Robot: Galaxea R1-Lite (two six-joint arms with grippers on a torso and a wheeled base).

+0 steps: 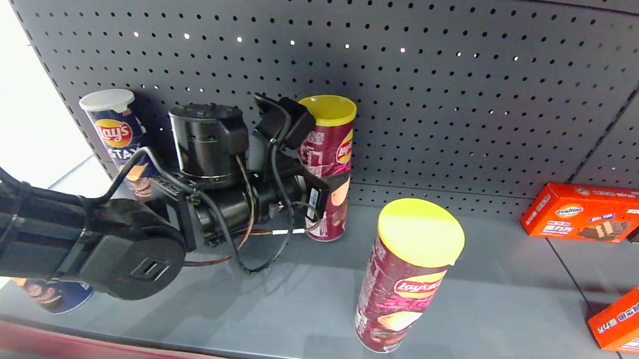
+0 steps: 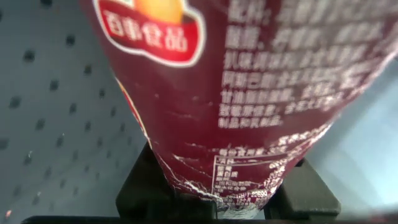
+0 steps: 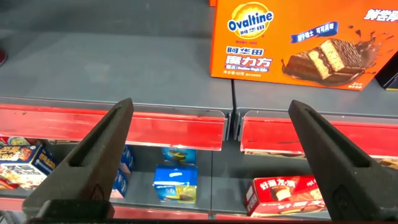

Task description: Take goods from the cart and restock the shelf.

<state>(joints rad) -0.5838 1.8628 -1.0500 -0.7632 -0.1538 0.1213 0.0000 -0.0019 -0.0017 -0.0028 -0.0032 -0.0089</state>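
My L claw (image 1: 327, 197) sits left of centre in the head cam, arm coming in from the left edge. It's clamped around the lower half of a maroon chips can (image 1: 328, 147) with a yellow lid. In the L wrist cam the same can (image 2: 249, 93) is wedged between the black fingers (image 2: 144, 194), touching on both sides. The can stands upright just in front of the pegboard (image 1: 440, 71), at the back of the shelf (image 1: 510, 304). I can't tell whether its base is touching the deck.

A second maroon can (image 1: 408, 277), also w/ yellow lid, stands lower centre-right near the shelf's front edge, well apart from the held one. A blue can (image 1: 118, 130) with a white lid is upper left by the pegboard. Another blue can (image 1: 56, 295) peeks out under my arm at lower left. Two orange boxes are at the right edge, one at the back (image 1: 588, 211) and one nearer the front (image 1: 626, 319).

R claw (image 3: 211, 104) is spread wide w/ nothing between the fingers. Beyond it are an orange box (image 3: 292, 43), a red shelf-edge strip (image 3: 168, 127), and small packs (image 3: 176, 182) on the lower shelf.
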